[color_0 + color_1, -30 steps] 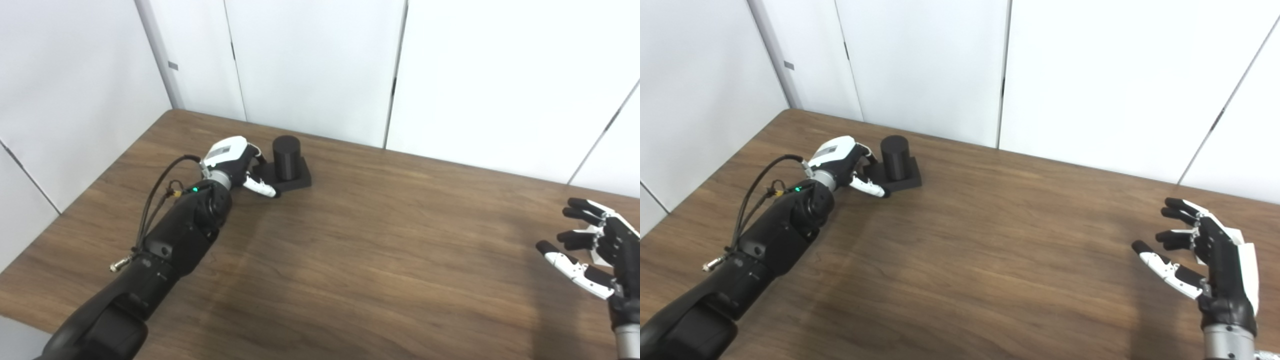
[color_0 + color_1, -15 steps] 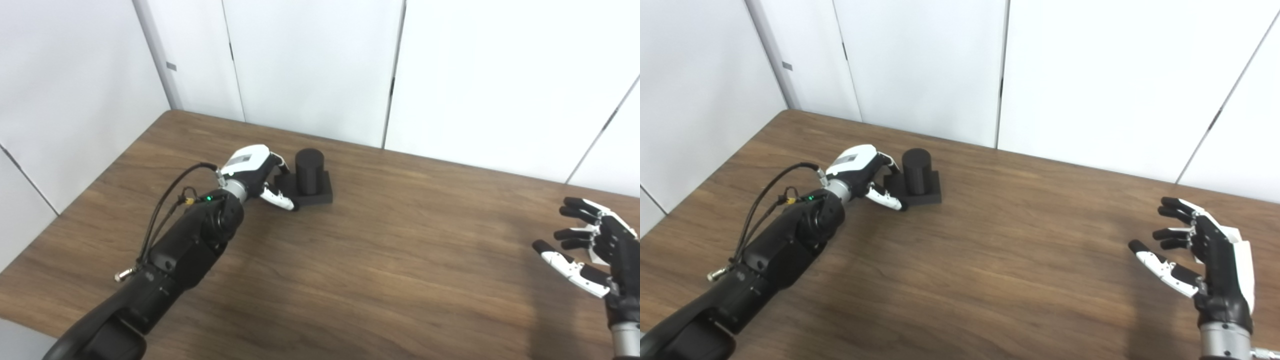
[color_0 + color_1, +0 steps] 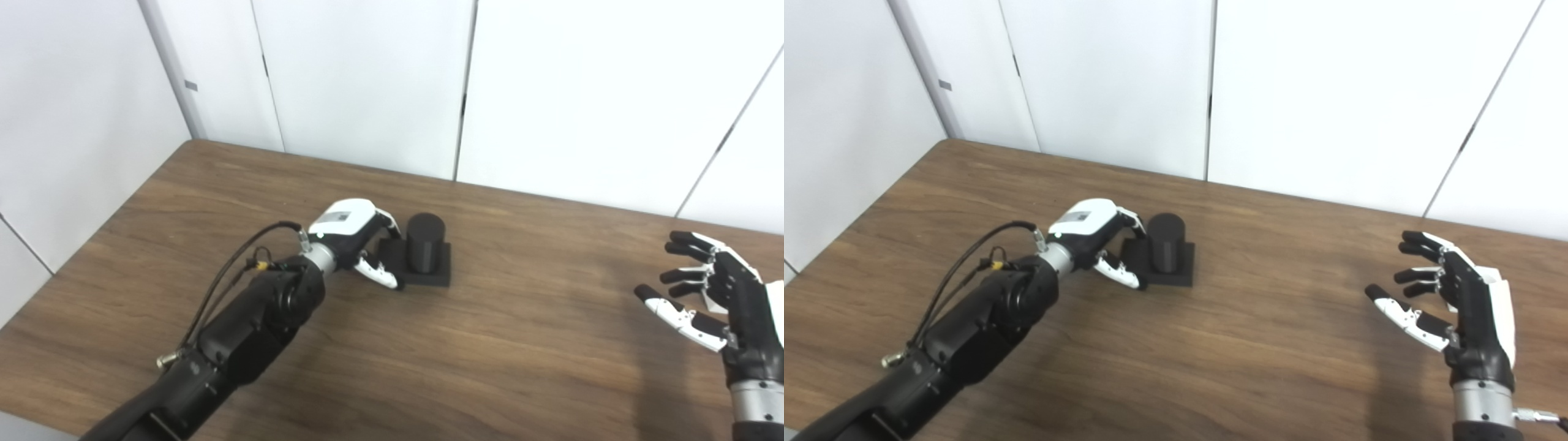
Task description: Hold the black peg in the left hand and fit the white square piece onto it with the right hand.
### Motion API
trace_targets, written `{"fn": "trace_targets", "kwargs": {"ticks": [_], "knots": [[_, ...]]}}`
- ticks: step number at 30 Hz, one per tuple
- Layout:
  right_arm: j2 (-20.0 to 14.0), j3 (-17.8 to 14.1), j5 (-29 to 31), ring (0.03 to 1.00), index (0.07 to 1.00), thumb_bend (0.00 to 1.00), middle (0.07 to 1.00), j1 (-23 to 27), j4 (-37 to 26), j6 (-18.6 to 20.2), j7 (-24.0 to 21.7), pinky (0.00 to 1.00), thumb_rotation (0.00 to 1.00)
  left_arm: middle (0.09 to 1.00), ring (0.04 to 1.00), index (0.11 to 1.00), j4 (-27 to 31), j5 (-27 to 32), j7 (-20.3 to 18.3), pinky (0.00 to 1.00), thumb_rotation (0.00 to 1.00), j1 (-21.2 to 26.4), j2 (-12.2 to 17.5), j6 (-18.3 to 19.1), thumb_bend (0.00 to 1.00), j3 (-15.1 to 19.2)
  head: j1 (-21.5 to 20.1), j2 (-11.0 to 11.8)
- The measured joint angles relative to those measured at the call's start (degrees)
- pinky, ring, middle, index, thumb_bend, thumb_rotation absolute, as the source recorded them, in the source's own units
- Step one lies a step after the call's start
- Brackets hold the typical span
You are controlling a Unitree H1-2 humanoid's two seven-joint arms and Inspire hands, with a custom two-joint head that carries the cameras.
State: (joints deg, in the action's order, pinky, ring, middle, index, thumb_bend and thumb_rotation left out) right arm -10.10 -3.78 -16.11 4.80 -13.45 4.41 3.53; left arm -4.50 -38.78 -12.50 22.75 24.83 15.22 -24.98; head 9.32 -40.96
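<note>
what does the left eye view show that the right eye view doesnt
Only the left eye view: the narrow strip of floor past the table's near left corner.

Only the right eye view: the right arm's metal wrist with a small connector beside it, and the white back of the right hand more fully.

Both: the left hand with its fingers around the square base of the black peg, which stands upright on the wooden table; the right hand open and empty, apart from the peg. The white square piece appears partly in both, behind the right hand's fingers.
</note>
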Motion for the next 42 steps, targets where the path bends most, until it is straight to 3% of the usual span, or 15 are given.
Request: {"fn": "trace_targets", "kwargs": {"ticks": [15, 24, 35, 38, 42], "knots": [[0.6, 0.09, -0.56, 0.547, 0.731, 0.52, 0.711, 0.2, 0.56, -0.23, 0.06, 0.46, 0.0, 0.862, 0.91, 0.486, 2.72, -0.8, -2.05, 0.74, 0.06, 0.05, -0.78, -2.29, 0.52, -5.21, -2.55, -0.26], [0.77, 0.15, -0.76, 0.539, 0.731, 0.52, 0.702, 0.4, 0.9, -0.31, 0.18, 0.45, 0.0, 0.86, 0.907, 0.487, 4.19, -1.86, -3.58, 0.81, 0.06, 0.12, -1.36, -2.81, 0.52, -7.78, -3.16, -0.35], [0.8, 0.81, -0.88, 0.537, 0.728, 0.53, 0.703, 0.47, 1.17, -0.61, 0.18, 0.43, 0.0, 0.86, 0.927, 0.488, 5.19, -1.65, -4.01, 0.85, 0.07, -0.12, -1.5, -5.47, 0.52, -9.87, -12.12, -0.53], [0.56, 1.34, -1.37, 0.538, 0.709, 0.55, 0.696, 0.74, 1.18, -0.6, -0.07, 0.44, 0.0, 0.857, 0.924, 0.488, 5.18, -1.63, -4.02, 0.84, 0.07, -0.08, -1.26, -6.94, 0.52, -10.28, -19.31, 0.44], [-1.59, 1.76, -2.44, 0.607, 0.68, 0.56, 0.705, 2.48, 1.12, -0.53, -1.14, 0.48, 0.01, 0.861, 0.921, 0.488, 5.02, -1.41, -4.05, 0.82, 0.06, -0.04, -0.99, -8.59, 0.52, -10.39, -24.25, 1.49]]}}
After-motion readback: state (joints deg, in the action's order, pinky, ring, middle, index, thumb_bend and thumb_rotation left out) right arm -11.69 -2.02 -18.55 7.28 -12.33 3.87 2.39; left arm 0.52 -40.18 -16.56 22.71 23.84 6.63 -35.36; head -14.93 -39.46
